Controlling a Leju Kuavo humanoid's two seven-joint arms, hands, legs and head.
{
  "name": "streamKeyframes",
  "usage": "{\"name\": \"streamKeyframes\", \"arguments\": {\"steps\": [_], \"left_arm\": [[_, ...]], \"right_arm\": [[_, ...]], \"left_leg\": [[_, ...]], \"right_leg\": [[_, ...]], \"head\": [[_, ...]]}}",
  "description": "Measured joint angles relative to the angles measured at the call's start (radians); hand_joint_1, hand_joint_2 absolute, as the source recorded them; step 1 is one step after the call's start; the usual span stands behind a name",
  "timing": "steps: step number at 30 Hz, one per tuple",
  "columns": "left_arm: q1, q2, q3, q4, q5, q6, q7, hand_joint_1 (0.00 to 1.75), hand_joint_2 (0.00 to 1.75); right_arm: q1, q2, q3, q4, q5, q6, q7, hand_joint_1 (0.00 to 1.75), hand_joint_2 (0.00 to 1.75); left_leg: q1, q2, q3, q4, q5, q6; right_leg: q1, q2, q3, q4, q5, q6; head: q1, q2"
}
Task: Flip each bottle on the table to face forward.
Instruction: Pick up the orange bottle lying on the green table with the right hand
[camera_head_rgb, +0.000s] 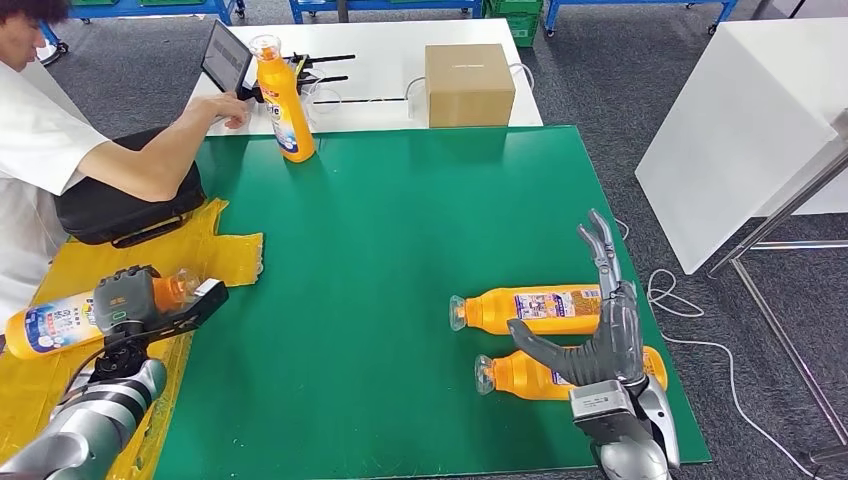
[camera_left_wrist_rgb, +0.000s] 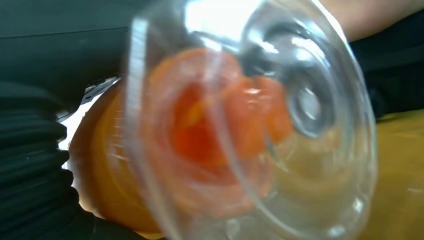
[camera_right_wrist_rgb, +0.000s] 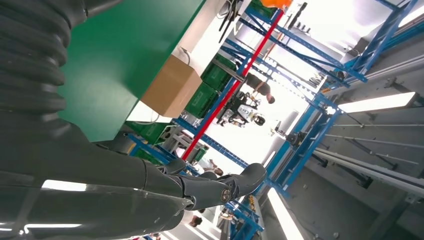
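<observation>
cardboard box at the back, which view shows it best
The head view: the cardboard box sits whole and upright on the white table. The right wrist view shows it tilted past the green mat's edge; the left wrist view gives nothing of it.

We look down on a green table mat (camera_head_rgb: 400, 300) laid over a white table (camera_head_rgb: 380, 60), where a cardboard box (camera_head_rgb: 469, 84) stands at the far edge beside a tablet (camera_head_rgb: 226, 57) and some cables, and a yellow cloth (camera_head_rgb: 150, 260) spreads along the mat's left side with a black bag (camera_head_rgb: 120, 205) on it. Around us lies grey carpet (camera_head_rgb: 600, 100) with a white cable (camera_head_rgb: 690, 320), a white table (camera_head_rgb: 750, 130) to the right, and blue racks (camera_right_wrist_rgb: 300, 125) with green crates (camera_right_wrist_rgb: 210, 90) under bright ceiling strip lights (camera_right_wrist_rgb: 380, 102).
</observation>
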Motion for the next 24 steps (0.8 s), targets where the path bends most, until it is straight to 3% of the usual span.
{"name": "streamKeyframes", "arguments": {"steps": [6, 13, 24], "left_arm": [[0.017, -0.048, 0.018, -0.015, 0.047, 0.036, -0.086, 1.75, 1.75], [0.078, -0.113, 0.003, -0.125, 0.067, 0.056, -0.11, 1.75, 1.75], [0.14, -0.153, -0.058, -0.278, 0.134, 0.041, -0.145, 1.75, 1.75]], "right_arm": [[0.001, 0.004, 0.0, 0.003, 0.002, 0.0, 0.0, 0.0, 1.75], [0.012, 0.006, -0.004, 0.003, 0.015, 0.0, 0.007, 0.0, 1.75], [0.025, 0.009, -0.008, 0.003, 0.025, 0.0, 0.013, 0.0, 1.75]], "left_leg": [[-0.001, 0.0, 0.0, 0.0, 0.0, 0.0], [-0.001, 0.001, 0.0, 0.0, 0.0, 0.0], [-0.001, 0.0, 0.0, 0.0, 0.0, 0.0]], "right_leg": [[0.0, 0.0, 0.0, 0.0, 0.0, 0.0], [0.0, 0.0, -0.001, 0.0, 0.0, 0.0], [0.0, 0.0, -0.001, 0.0, 0.0, 0.0]], "head": [[0.0, 0.0], [0.0, 0.0], [0.0, 0.0]]}}
